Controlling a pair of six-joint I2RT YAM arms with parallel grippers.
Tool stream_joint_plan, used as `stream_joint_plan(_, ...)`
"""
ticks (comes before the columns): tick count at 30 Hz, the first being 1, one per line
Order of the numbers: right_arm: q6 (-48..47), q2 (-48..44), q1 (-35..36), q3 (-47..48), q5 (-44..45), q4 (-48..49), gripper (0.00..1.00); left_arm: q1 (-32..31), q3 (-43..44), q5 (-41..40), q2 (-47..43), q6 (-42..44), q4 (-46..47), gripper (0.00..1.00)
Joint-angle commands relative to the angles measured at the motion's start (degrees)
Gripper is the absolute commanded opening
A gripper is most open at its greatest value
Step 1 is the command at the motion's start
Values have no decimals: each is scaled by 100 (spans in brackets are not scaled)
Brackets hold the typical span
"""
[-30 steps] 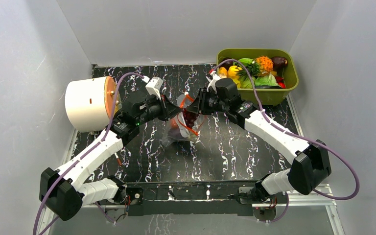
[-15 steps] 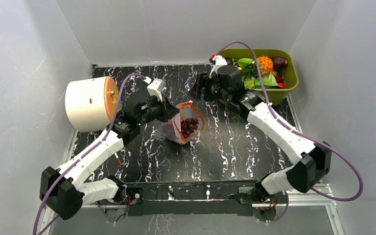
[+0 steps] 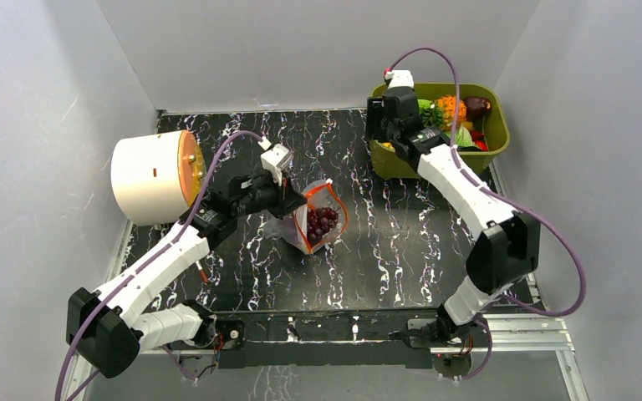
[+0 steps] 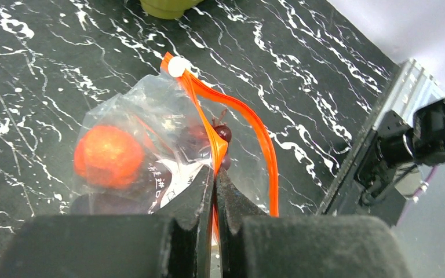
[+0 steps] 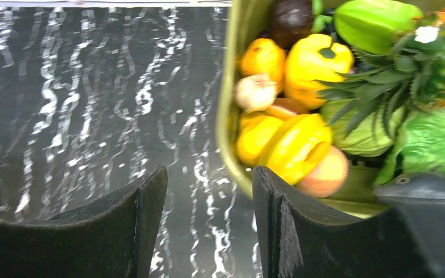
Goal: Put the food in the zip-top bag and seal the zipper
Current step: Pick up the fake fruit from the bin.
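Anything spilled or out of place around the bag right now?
Nothing spilled. The bag slumps on the table, mouth gaping, with the left gripper pinching its zipper; grapes and an orange piece are inside. The right gripper is open by the bin.

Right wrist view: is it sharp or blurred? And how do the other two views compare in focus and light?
Right wrist view: blurred, the table's white veins smeared into streaks, the food in the green bin soft. Left wrist view: zip-top bag crisp with small glints, left claw close and dark. Top external view: sharp, evenly lit, soft shadows.
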Motion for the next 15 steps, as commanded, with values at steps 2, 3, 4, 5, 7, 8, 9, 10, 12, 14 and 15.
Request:
stream_joint_plan(2, -311, 587, -464, 545, 385, 578, 51, 33, 95, 674, -247, 489, -367, 0)
stream_joint_plan(3, -354, 731, -529, 618, 390, 622, 51, 36, 57, 667, -280, 521, -396, 0)
stream_joint_plan(4, -395, 877, -578, 716, 401, 654, 51, 33, -6, 636, -337, 525, -362, 0)
stream_joint_plan(5, -445, 1085, -619, 819, 425, 675, 51, 30, -76, 610, -401, 512, -301, 0)
stream_joint_plan(7, -557, 1399, -668, 1100, 504, 693, 50, 30, -197, 599, -503, 454, -175, 0)
stream_joint_plan(8, -638, 1554, -702, 1239, 572, 718, 50, 31, -230, 604, -527, 435, -148, 0)
stream_joint_plan(9, -736, 1712, -721, 1396, 676, 744, 50, 33, -260, 612, -544, 425, -138, 0)
stream_joint_plan(10, -826, 1858, -753, 1547, 782, 760, 51, 35, -275, 621, -542, 424, -128, 0)
stream_joint_plan(12, -990, 2187, -831, 1917, 872, 761, 52, 36, -307, 655, -541, 428, -105, 0)
stream_joint_plan(14, -1112, 2541, -935, 2341, 789, 703, 53, 31, -322, 693, -511, 405, -71, 0)
stream_joint_plan(15, -1154, 2707, -979, 2534, 714, 631, 54, 33, -314, 722, -498, 397, -58, 0)
